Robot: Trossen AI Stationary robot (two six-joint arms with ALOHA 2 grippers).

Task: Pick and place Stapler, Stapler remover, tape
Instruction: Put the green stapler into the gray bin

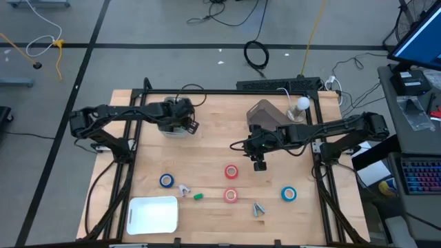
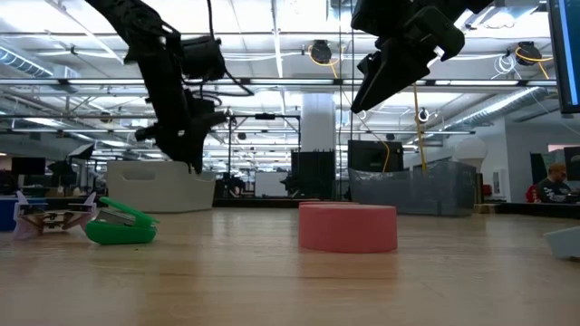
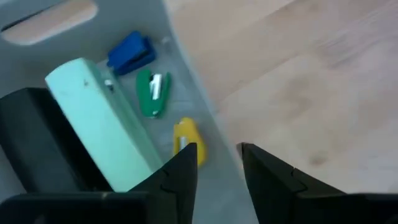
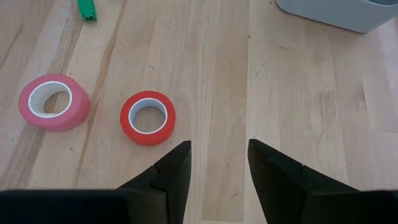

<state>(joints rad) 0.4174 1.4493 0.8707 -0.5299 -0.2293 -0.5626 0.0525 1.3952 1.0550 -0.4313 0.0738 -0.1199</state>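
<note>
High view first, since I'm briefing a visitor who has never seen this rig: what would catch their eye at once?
Probably the four tape rolls on the pale wooden table: red tape and red tape mid-table, blue tape and blue tape either side. Beside the upper red roll hovers the open right gripper. The left gripper, also open, hangs over a grey bin holding small staplers.
</note>
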